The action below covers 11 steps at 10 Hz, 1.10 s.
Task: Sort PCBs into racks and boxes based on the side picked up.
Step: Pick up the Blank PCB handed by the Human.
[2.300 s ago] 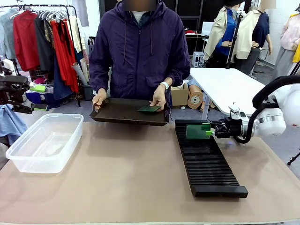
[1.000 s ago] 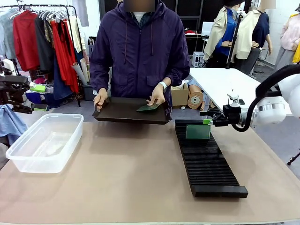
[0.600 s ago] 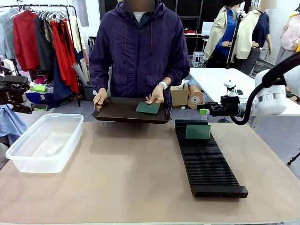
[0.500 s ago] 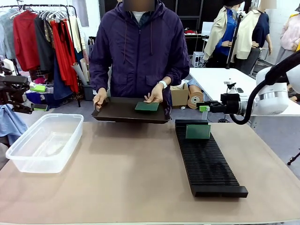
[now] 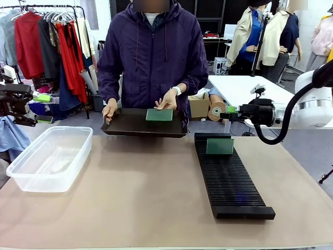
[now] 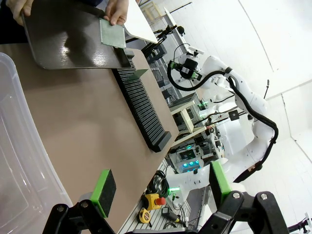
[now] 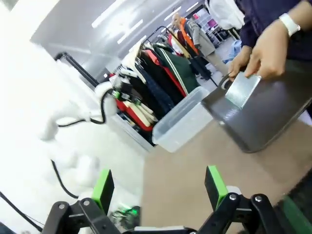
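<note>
One green PCB (image 5: 219, 146) stands upright in the far slots of the long black rack (image 5: 231, 182). Above and behind it my right gripper (image 5: 229, 110) hovers open and empty, pointing left. A second PCB (image 5: 159, 115) is tilted up over the dark tray (image 5: 130, 126), with a person's hand (image 5: 167, 99) on it. In the right wrist view that PCB (image 7: 242, 89) lies ahead of the open gripper (image 7: 159, 187). My left gripper (image 6: 161, 183) is open and empty at the far left, above the clear box (image 5: 52, 156). The left wrist view shows the tray's PCB (image 6: 113, 33) and the rack (image 6: 141, 105).
The person stands at the far edge and holds the tray (image 6: 73, 44) with one hand. Bare tan table (image 5: 140, 192) stretches between the box and the rack. A clothes rail (image 5: 47, 41) stands behind on the left, a white table (image 5: 250, 94) behind on the right.
My right gripper let go of the PCB in the rack, rose and drew back toward the far side. The person tilted the tray's PCB up and slid it a little left.
</note>
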{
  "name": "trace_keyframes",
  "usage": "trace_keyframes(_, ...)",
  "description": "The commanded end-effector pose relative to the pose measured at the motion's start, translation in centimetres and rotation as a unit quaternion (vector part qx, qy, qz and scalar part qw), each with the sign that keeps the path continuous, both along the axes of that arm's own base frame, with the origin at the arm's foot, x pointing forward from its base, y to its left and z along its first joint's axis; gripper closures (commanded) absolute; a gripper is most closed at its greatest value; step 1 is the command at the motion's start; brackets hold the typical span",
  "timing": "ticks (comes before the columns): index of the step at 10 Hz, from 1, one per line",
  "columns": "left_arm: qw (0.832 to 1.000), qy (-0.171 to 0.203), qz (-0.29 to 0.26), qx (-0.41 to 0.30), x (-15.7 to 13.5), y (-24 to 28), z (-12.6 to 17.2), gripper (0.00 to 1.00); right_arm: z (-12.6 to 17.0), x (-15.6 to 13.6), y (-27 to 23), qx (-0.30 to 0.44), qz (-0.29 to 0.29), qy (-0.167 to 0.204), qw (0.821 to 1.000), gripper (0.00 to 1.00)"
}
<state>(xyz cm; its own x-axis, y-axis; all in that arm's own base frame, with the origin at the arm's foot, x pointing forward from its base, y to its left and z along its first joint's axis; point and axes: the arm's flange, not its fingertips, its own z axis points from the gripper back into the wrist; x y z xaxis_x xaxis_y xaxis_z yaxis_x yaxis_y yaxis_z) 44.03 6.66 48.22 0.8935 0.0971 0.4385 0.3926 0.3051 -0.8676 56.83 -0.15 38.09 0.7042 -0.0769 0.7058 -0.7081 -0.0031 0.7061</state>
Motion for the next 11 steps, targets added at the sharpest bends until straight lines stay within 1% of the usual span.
trace_keyframes(1,1.0,0.003,0.001,-0.001,0.0,0.0,0.2,0.0,1.7,-2.0,0.5,0.053,-0.024,0.099,0.993,0.0)
trace_keyframes(2,1.0,0.003,0.001,-0.001,0.0,0.0,0.2,0.0,2.2,-2.8,0.6,0.059,-0.027,0.143,0.988,0.0)
trace_keyframes(3,1.0,0.003,0.001,-0.001,0.0,0.0,0.2,0.0,3.1,-3.5,0.8,0.06,-0.028,0.168,0.984,0.0)
trace_keyframes(5,1.0,0.003,0.001,-0.001,0.0,0.0,0.2,0.0,5.0,-5.0,1.5,0.005,-0.009,0.202,0.979,0.0)
trace_keyframes(6,1.0,0.003,0.001,-0.001,0.0,0.0,0.2,0.0,5.7,-5.4,1.8,-0.025,-0.003,0.212,0.977,0.0)
trace_keyframes(7,1.0,0.003,0.001,-0.001,0.0,0.0,0.2,0.0,6.1,-5.8,2.0,-0.053,0.006,0.229,0.972,0.0)
trace_keyframes(9,1.0,0.003,0.001,-0.001,0.0,0.0,0.2,0.0,6.9,-6.1,2.6,-0.077,0.012,0.252,0.964,0.0)
trace_keyframes(10,1.0,0.003,0.001,-0.001,0.0,0.0,0.2,0.0,7.3,-6.1,2.7,-0.07,0.013,0.251,0.965,0.0)
trace_keyframes(11,1.0,0.003,0.001,-0.001,0.0,0.0,0.2,0.0,7.4,-5.8,2.5,-0.048,0.017,0.237,0.97,0.0)
